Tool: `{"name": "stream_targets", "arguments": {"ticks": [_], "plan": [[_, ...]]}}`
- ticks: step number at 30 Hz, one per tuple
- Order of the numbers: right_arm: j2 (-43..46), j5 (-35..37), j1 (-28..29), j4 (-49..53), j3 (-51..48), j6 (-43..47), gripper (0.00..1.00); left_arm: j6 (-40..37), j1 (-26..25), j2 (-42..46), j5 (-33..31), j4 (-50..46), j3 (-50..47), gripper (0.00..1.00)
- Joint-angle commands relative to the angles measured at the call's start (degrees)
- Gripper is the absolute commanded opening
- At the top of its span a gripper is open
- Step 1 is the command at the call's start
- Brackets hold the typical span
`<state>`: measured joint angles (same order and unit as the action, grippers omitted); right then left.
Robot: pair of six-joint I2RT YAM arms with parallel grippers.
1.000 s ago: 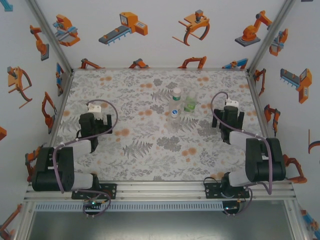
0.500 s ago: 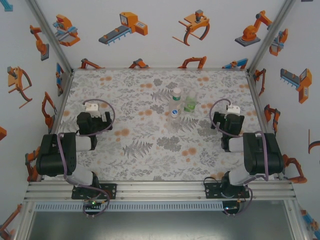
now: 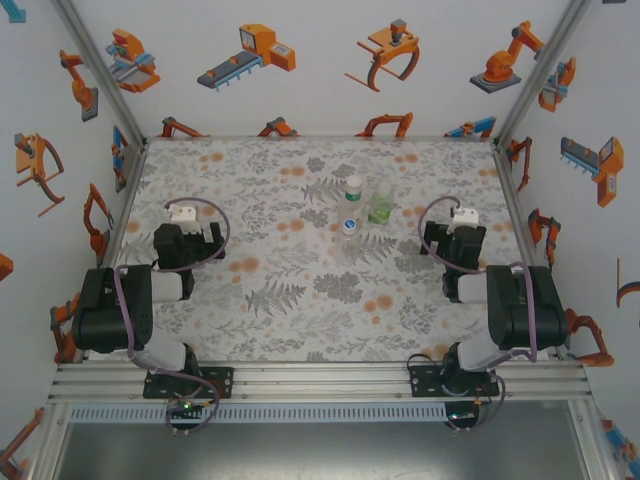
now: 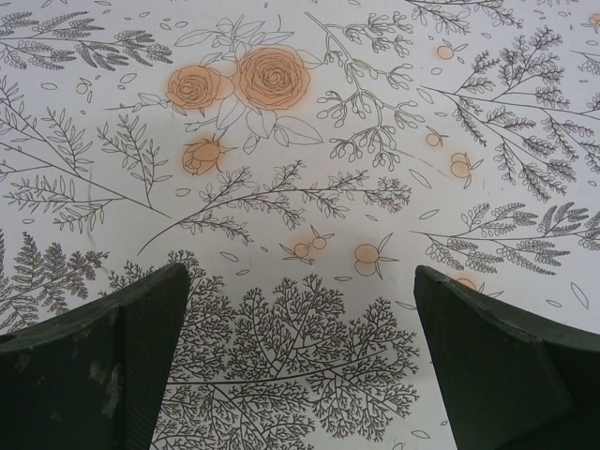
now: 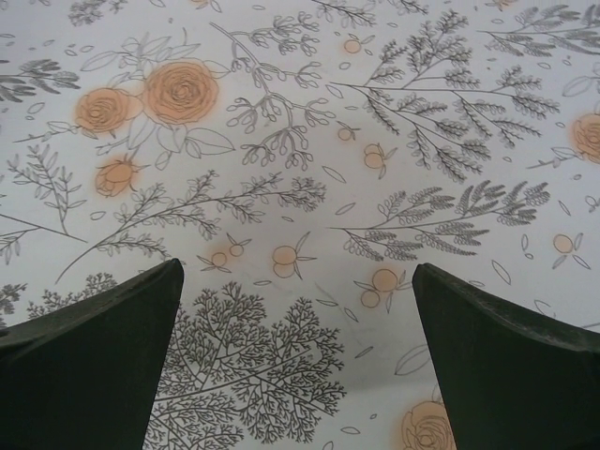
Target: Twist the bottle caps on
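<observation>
Finding left hand (image 4: 300,272) and right hand (image 5: 298,270) wide and empty, I would steady one bottle (image 3: 351,197) before turning its cap (image 3: 352,181).

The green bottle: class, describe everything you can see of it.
The green bottle is small, see-through plastic with a green tint. It stands upright on the floral table, past the middle, just right of the two other bottles. It is too small to tell whether it is capped or touches them. Nothing grips it.
</observation>
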<state>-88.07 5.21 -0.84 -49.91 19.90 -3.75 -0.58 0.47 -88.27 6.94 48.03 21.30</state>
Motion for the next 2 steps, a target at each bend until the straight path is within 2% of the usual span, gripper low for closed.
{"name": "stream_targets", "arguments": {"ticks": [1,2], "plan": [[-0.3,-2.0,-0.7,-0.6,1.9,0.4,0.99,0.8,0.1,0.3,0.9,1.1,1.1,0.97],[-0.2,-0.6,-0.7,-0.4,1.9,-0.1,0.99,0.9,0.1,0.3,0.9,1.0,1.1,0.97]]}}
